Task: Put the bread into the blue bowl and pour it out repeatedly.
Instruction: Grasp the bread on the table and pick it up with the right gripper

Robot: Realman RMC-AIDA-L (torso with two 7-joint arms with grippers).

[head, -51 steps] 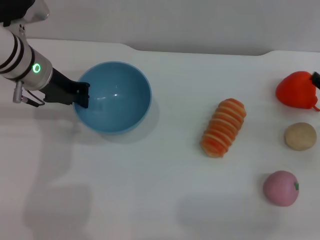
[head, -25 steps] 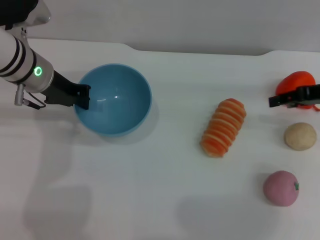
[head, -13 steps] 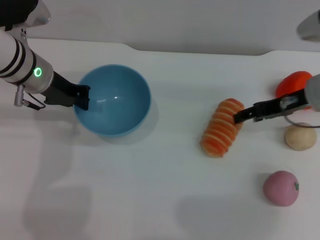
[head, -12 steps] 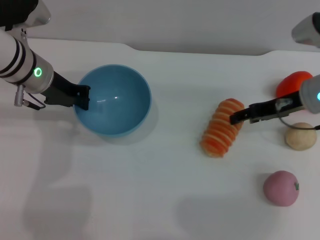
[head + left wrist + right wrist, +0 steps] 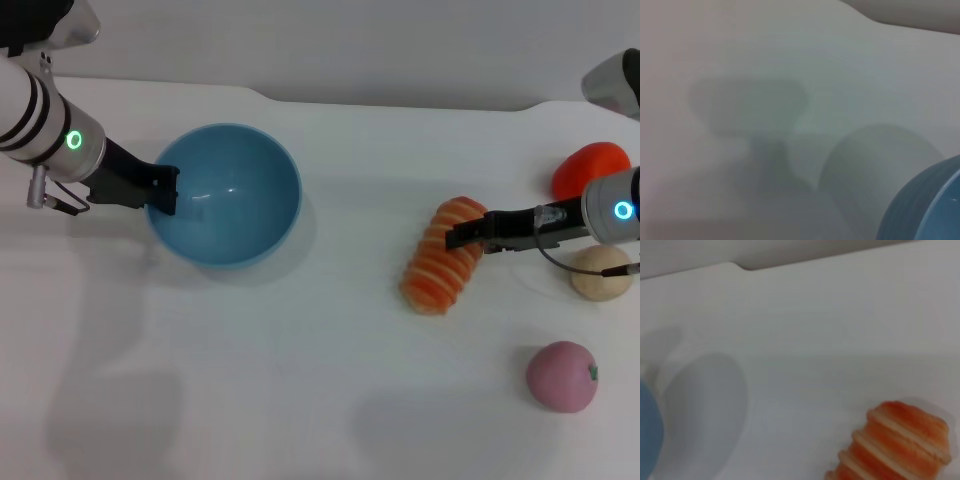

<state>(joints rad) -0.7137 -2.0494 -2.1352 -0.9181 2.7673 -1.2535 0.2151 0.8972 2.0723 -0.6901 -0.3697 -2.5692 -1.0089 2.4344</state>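
On the left of the white tabletop (image 5: 300,400), the left gripper (image 5: 166,190) is clamped on the rim of the blue bowl (image 5: 228,195), one finger outside the wall and one just inside it. The bowl stands upright on the tabletop with nothing in it, its glossy inside catching a small highlight. In the left wrist view only a curved, ribbed-looking edge of the bowl (image 5: 925,205) shows at one corner, with soft shadows on the bare surface beside it.

Toward the middle right lies the bread (image 5: 446,256), an elongated loaf with orange and cream stripes, resting on the tabletop at a slant and well apart from the bowl. The right gripper (image 5: 458,233) reaches in from the right side and sits at the upper end of the loaf, its dark tip over the top stripes; its fingers are apart. The right wrist view shows the striped end of the bread (image 5: 895,442) close by.

Farther right, a red toy fruit (image 5: 590,172) sits near the far edge, a small tan ball (image 5: 600,274) lies just below the right arm, and a pink round fruit (image 5: 561,376) rests nearest the robot.
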